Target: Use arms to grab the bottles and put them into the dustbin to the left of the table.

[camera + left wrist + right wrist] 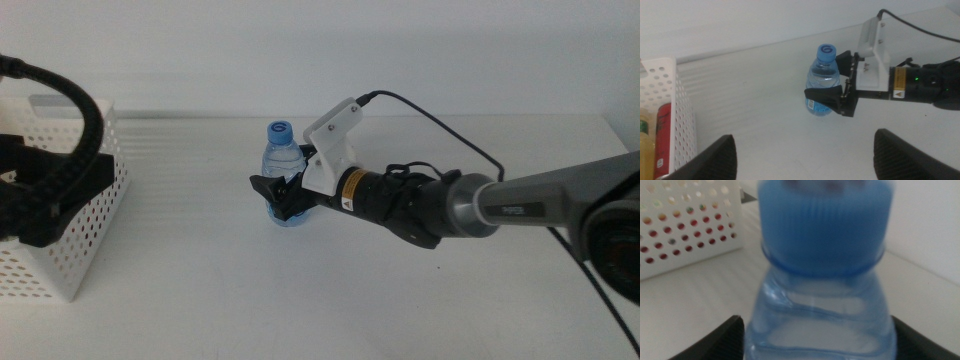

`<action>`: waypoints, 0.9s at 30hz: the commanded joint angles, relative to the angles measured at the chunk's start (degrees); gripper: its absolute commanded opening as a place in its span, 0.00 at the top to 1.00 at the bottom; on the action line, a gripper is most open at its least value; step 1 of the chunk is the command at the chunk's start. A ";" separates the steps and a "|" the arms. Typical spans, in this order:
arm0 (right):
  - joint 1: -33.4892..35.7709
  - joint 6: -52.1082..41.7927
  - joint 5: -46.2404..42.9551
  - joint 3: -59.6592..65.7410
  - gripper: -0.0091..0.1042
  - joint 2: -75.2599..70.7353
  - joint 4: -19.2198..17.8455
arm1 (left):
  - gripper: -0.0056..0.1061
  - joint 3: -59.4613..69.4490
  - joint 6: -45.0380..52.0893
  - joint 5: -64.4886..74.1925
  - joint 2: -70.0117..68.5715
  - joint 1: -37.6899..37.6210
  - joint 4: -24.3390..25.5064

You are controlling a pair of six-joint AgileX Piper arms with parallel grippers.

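The right gripper [285,193] is around the upright bottle [283,160] mid-table, 1 jaw on each side. The left gripper [802,155], jaws wide, waits over the bin [95,215] at left.

Overhead and both wrist views on one water bottle [283,160], closest, perhaps blurred, from right.

A small clear water bottle [283,170] with a blue cap and a blue label low on its body stands upright near the middle of the white worktop [300,300], toward the far side. The white perforated dustbin [75,240] sits at the worktop's left edge, well apart from the bottle. Inside it, seen from the left wrist, a red can [662,132] lies against the wall beside a bottle of yellow liquid [645,145].
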 commanded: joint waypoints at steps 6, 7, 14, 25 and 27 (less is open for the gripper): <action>-2.00 -0.18 -5.47 11.32 0.27 -15.00 -0.44 | 0.14 -1.42 -0.75 -4.01 0.02 -0.26 -0.86; -2.20 -0.18 -5.47 13.19 0.28 -16.71 -0.44 | 0.14 -1.42 -0.75 -4.01 0.02 -0.26 -0.86; -4.82 3.38 -4.26 27.49 0.28 -34.01 -1.90 | 0.14 -1.42 -0.75 -4.01 0.02 -0.26 -0.86; -4.55 21.42 16.82 34.98 0.28 -59.08 -16.71 | 0.14 -1.42 -0.75 -4.01 0.02 -0.26 -0.86; -4.55 24.89 21.99 34.91 0.28 -63.32 -15.43 | 0.14 -1.42 -0.75 -4.01 0.02 -0.26 -0.86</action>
